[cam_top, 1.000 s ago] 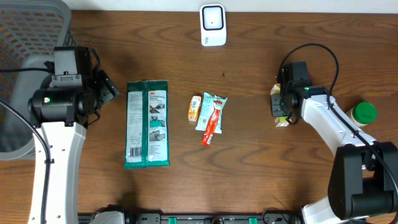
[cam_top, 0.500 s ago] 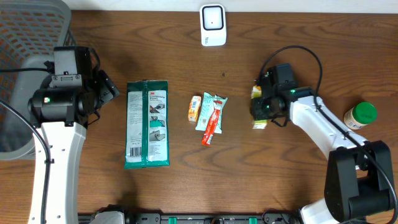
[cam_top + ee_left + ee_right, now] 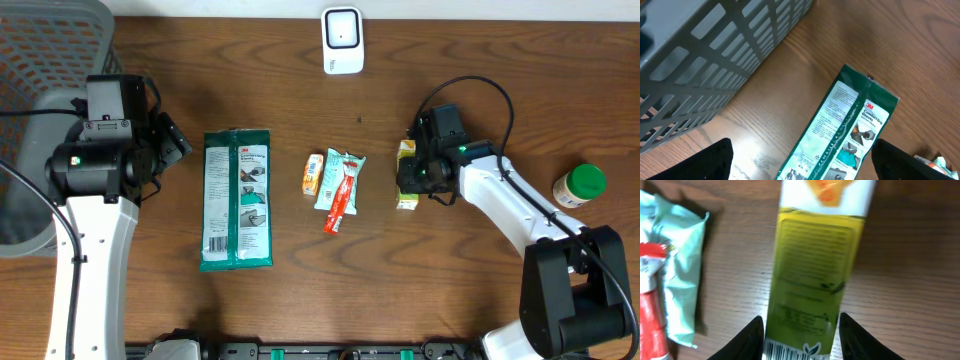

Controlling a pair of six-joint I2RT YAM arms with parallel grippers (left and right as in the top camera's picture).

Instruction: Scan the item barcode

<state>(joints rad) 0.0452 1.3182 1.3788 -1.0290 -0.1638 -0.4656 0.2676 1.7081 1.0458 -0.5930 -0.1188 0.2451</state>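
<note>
The item is a slim yellow-green carton (image 3: 405, 190) right of the table's middle, and my right gripper (image 3: 414, 172) is closing on it. In the right wrist view the carton (image 3: 812, 255) fills the gap between the two black fingers (image 3: 752, 335). Its barcode (image 3: 790, 352) shows at the bottom edge, facing the camera. The white scanner (image 3: 342, 40) stands at the back centre of the table. My left gripper (image 3: 175, 142) hovers open at the left, holding nothing. In the left wrist view that gripper (image 3: 802, 162) hangs near a green glove pack (image 3: 840, 135).
The green glove pack (image 3: 236, 200) lies left of centre. A small orange packet (image 3: 313, 174) and a teal packet (image 3: 340, 185) with a red tube sit mid-table, just left of the carton. A green-lidded jar (image 3: 582, 185) stands far right. A grey basket (image 3: 50, 60) fills the back left corner.
My right gripper has carried the carton leftward from near the jar toward the teal packet. The left arm has not moved.
</note>
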